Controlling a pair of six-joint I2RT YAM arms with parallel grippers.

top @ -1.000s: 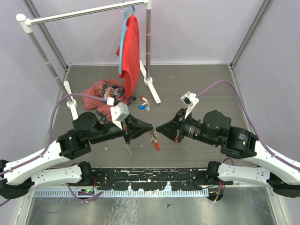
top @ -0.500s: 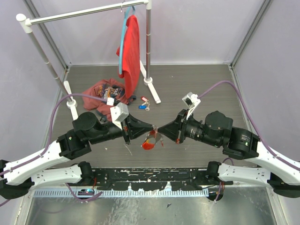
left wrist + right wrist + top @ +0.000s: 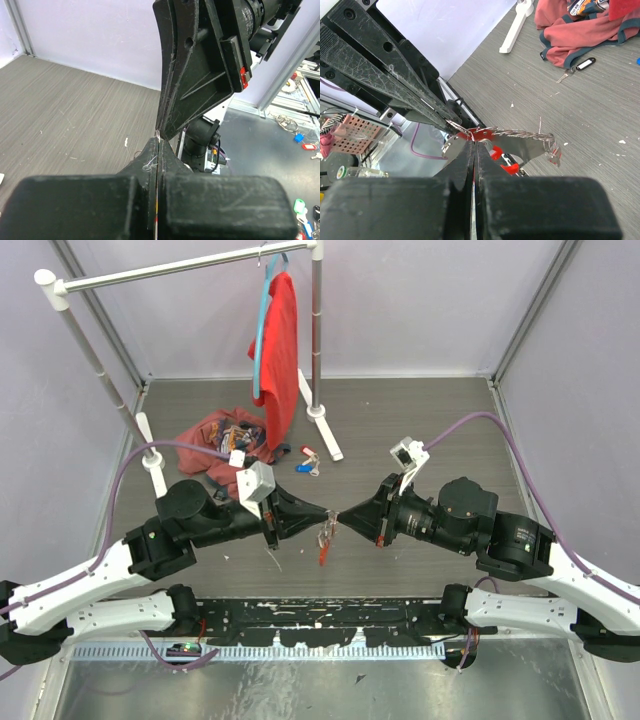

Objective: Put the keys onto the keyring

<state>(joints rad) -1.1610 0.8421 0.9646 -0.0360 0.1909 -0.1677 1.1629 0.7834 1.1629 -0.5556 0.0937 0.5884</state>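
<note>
Both grippers meet tip to tip above the middle of the table (image 3: 430,410). The left gripper (image 3: 324,512) has its fingers pressed together. In the right wrist view their tips touch a silver piece (image 3: 451,145), but I cannot tell whether this is a key or a part of the ring. The right gripper (image 3: 341,516) is closed too, pinching the keyring (image 3: 323,540) where the red tag (image 3: 481,134) meets the chain (image 3: 520,132). The keyring hangs in the air between the two tips, apart from the table. I judge that the threading is in hand now. To do it well, the right arm should hold the ring steady while the left makes only small turns, so that the thin chain does not slip out. More keys (image 3: 308,463) lie near the rack foot (image 3: 330,435), so much of the task seems left.
</note>
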